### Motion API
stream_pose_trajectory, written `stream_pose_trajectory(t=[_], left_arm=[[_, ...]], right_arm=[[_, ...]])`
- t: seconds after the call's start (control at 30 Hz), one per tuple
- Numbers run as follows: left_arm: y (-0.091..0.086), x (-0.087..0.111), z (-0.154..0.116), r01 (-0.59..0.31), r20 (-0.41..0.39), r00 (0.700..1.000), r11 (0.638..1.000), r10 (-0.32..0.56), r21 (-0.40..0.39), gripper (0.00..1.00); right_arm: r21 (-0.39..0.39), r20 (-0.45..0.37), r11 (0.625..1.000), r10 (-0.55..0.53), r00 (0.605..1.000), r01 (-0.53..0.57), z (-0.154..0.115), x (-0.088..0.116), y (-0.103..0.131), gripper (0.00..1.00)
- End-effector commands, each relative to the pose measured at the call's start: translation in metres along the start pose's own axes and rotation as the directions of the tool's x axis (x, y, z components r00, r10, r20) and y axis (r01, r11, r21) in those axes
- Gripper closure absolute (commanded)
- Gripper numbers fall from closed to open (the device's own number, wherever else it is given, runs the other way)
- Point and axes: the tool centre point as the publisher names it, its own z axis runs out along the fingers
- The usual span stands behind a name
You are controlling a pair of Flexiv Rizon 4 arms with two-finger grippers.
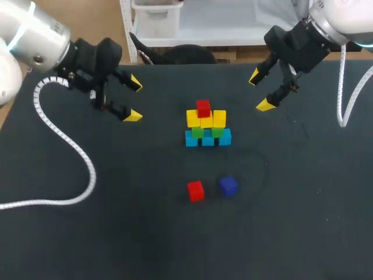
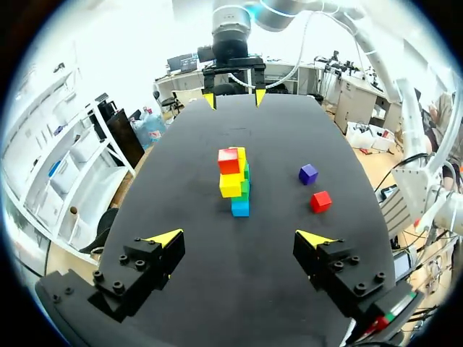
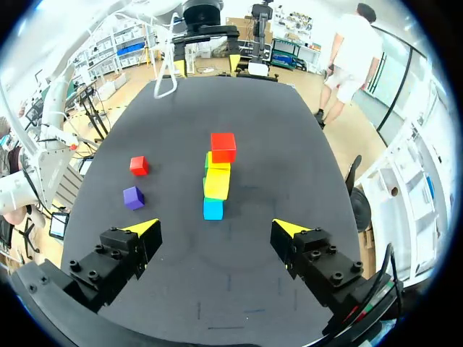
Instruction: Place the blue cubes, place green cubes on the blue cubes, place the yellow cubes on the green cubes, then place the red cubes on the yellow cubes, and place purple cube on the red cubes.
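Black counter (image 1: 116, 233) carried your stack (image 1: 205, 125): blue cubes (image 1: 192, 139), green cubes (image 1: 198, 132), yellow cubes (image 1: 219, 118), then the top red cube (image 1: 203, 108). At its 6 o'clock lay the loose red cube (image 1: 196, 191), at 5 the purple cube (image 1: 228, 185). Your left pincer (image 1: 134, 99) at 10 and right pincer (image 1: 260, 91) at 2 hung released, well apart.

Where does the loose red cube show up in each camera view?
Head view: loose red cube, nearer the robot than the stack.
Left wrist view: loose red cube, off to the stack's side.
Right wrist view: loose red cube, off to the stack's side.
Shared landmark: the purple cube beside it.
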Motion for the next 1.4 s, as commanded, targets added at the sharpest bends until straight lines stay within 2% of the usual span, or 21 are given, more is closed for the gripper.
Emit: stream_pose_trajectory(t=[0.03,0.23,0.93,1.1,1.4], left_arm=[[0.011,0.000,0.003,0.003,-0.020,1.000,0.997,-0.002,0.073,0.00],[0.006,0.007,-0.003,0.019,-0.016,1.000,0.998,-0.018,0.061,0.00],[0.006,0.007,-0.003,0.019,-0.016,1.000,0.998,-0.018,0.061,0.00],[0.006,0.007,-0.003,0.019,-0.016,1.000,0.998,-0.018,0.061,0.00],[0.006,0.007,-0.003,0.019,-0.016,1.000,0.998,-0.018,0.061,0.00]], right_arm=[[-0.001,0.001,1.000,-0.001,1.000,0.001,0.000,0.000,0.000,0.00],[-0.001,0.001,1.000,-0.001,1.000,0.001,0.000,0.000,0.000,0.00],[-0.001,0.001,1.000,-0.001,1.000,0.001,0.000,0.000,0.000,0.00],[0.049,-0.078,0.999,-0.002,0.997,0.006,-0.009,0.000,0.029,0.00],[0.041,-0.146,0.999,0.014,0.989,-0.008,-0.014,0.013,0.088,0.00]])
